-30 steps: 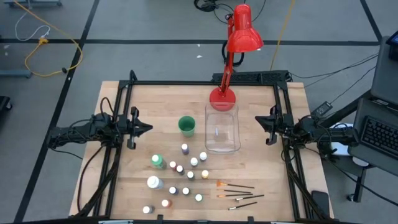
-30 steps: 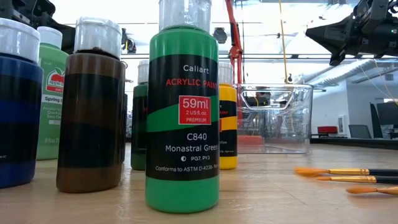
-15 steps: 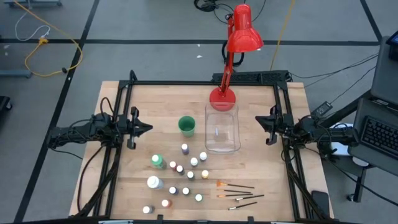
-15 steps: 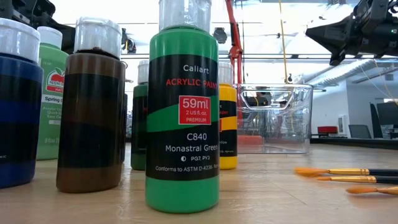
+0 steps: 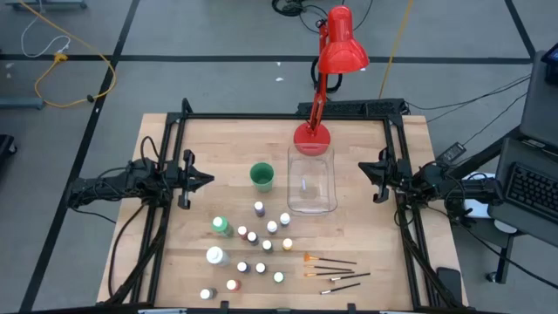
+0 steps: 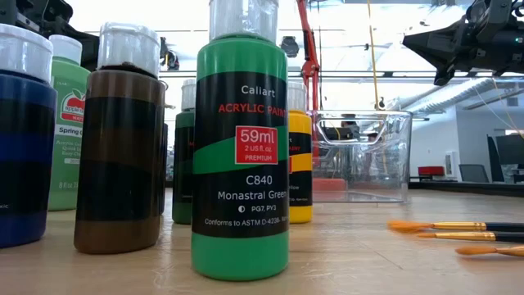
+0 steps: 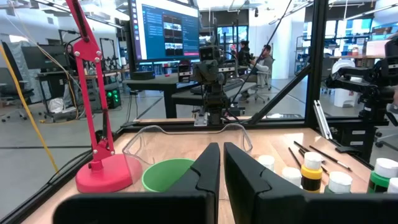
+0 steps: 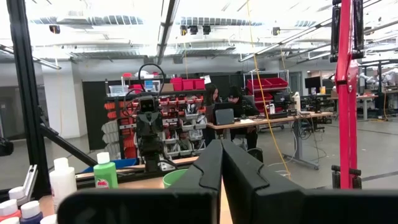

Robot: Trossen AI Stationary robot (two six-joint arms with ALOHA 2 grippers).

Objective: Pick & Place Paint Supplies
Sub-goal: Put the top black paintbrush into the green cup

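Both arms parked, fingers together, holding nothing.
Between left gripper (image 5: 207,180) and right gripper (image 5: 363,169): glossy plastic paint bottles (image 5: 253,237), thin brushes (image 5: 336,270).

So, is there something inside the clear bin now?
From above, the clear bin holds no bottles or brushes; only the wooden table shows through it. The bottles and brushes lie outside it. The green cup's inside cannot be judged.

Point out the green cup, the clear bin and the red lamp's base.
green cup (image 5: 261,177), high view, on its rim.
clear bin (image 5: 332,185), high view, on its right wall.
red lamp's base (image 5: 312,136), high view, on the round foot.
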